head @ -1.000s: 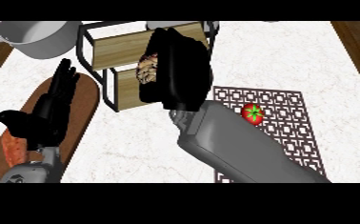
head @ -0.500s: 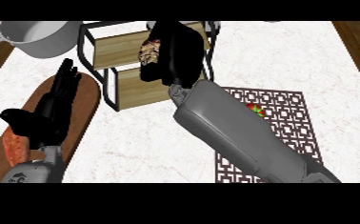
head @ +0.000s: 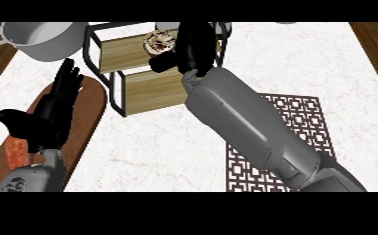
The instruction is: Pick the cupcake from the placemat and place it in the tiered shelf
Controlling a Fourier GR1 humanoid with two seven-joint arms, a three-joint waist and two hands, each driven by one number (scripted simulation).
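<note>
The cupcake (head: 158,42), with pale frosting and dark specks, is around the middle of the tiered shelf's (head: 133,54) upper wooden level. My right hand (head: 195,46) reaches over that level from the right. Its fingers run along the cupcake's right side and its thumb curls in just below it, so the hand is still shut on it. The patterned brown placemat (head: 299,121) lies at the right, half covered by my right forearm. My left hand (head: 50,110) rests open at the left, fingers up.
A grey pot (head: 43,39) stands at the back left, close to the shelf. Under my left hand lies a brown oval board (head: 85,114) with a red item (head: 15,154) near its front end. White marble counter surrounds the shelf.
My right hand has carried the cupcake further back and up, from in front of the shelf onto its upper level. My forearm now hides the red item on the placemat. Left hand unchanged.
</note>
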